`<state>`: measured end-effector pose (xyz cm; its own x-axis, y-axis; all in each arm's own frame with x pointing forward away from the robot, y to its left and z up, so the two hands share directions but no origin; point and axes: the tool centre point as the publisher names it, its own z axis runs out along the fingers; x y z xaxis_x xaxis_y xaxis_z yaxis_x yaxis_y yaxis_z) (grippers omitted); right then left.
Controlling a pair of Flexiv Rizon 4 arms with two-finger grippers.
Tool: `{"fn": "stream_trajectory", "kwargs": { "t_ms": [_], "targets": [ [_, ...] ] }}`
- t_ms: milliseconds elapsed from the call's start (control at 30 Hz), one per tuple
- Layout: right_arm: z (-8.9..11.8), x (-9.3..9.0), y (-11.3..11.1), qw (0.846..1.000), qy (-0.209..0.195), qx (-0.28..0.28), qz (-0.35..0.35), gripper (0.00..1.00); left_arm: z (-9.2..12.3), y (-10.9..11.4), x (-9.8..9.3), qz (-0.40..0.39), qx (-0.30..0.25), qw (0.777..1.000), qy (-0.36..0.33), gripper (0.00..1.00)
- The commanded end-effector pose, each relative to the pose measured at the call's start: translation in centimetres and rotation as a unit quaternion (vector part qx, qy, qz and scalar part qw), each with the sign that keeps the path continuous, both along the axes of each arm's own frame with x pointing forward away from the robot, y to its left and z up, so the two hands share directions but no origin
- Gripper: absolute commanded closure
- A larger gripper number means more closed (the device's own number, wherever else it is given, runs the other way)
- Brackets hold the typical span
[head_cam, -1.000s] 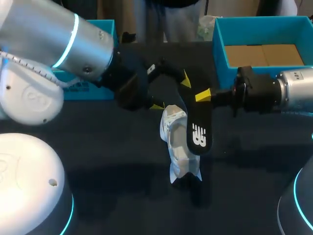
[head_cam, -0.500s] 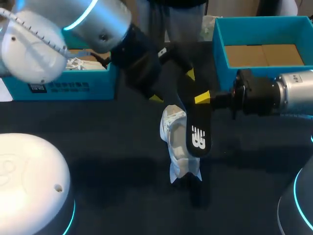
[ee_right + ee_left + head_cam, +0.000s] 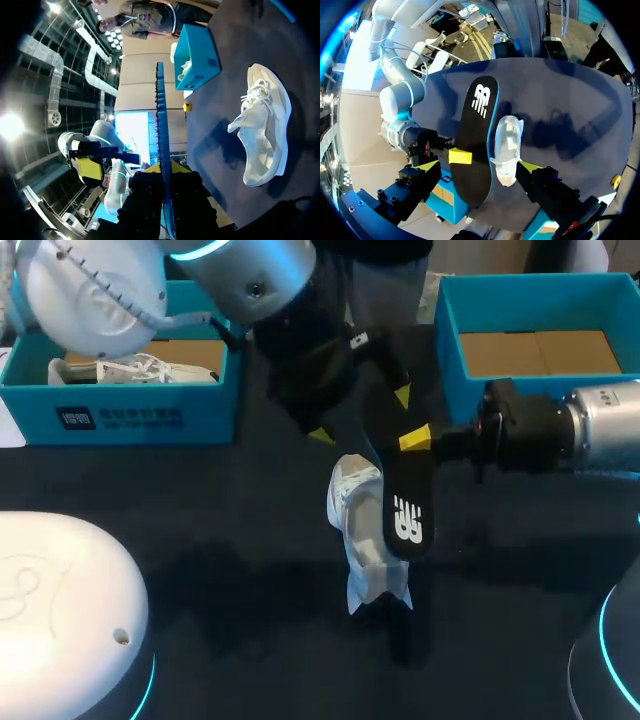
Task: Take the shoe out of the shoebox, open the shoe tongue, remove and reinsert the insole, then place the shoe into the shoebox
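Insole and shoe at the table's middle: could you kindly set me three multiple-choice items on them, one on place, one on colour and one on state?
1. Where is the shoe beside the insole? A on the table; B on a shelf; C in a person's hand.
2. The insole is mainly: A white; B black; C yellow.
3. The right claw is: A open; B shut on the shoe; C shut on the insole.
Answers: 1 A, it lies on the dark tabletop; 2 B, black with a white logo; 3 C, both fingers pinch the insole's edge.
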<state>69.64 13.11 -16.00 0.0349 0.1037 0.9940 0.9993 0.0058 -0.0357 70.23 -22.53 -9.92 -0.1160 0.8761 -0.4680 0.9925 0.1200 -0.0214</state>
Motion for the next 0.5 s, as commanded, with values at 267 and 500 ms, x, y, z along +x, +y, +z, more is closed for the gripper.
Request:
{"fn": "stream_trajectory", "kwargs": {
  "t_ms": [267, 500],
  "targets": [
    [-0.3, 0.2, 0.6, 1.0, 0.006, -0.002, 0.005, 1.0, -0.4, -2.3, 0.7, 0.008, 0.11, 0.994, -0.006, 0.0],
    [-0.4, 0.3, 0.8, 1.0, 0.007, -0.002, 0.007, 1.0, -0.5, -3.2, 1.1, 0.002, 0.133, 0.991, -0.009, 0.0]
  ]
}}
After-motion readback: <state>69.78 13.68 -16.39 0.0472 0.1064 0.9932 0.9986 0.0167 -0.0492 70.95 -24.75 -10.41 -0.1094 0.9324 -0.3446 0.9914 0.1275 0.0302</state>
